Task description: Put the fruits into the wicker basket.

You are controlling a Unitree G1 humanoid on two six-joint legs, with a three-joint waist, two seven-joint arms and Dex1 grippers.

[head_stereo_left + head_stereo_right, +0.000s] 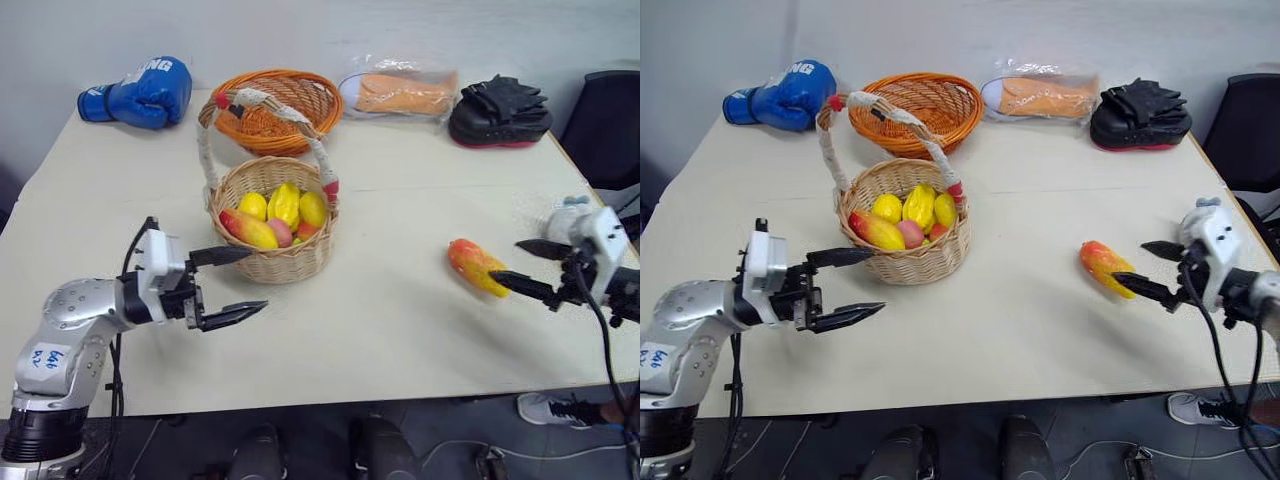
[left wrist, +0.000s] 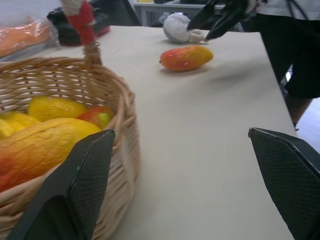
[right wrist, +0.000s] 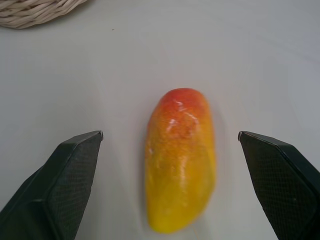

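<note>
The wicker basket stands left of the table's middle, its tall handle arching over it. Inside lie a red-yellow mango, a pink peach and several yellow fruits. A second mango lies on the bare table at the right, also seen as the mango between my right fingers. My right gripper is open, its fingers on either side of that mango's near end without touching it. Just in front of the basket, to its left, my left gripper hangs open and empty.
At the back of the table are a blue boxing glove, an orange woven bowl, a bagged orange item and a black mitt. A grey plush toy lies beyond the loose mango. A black chair stands right.
</note>
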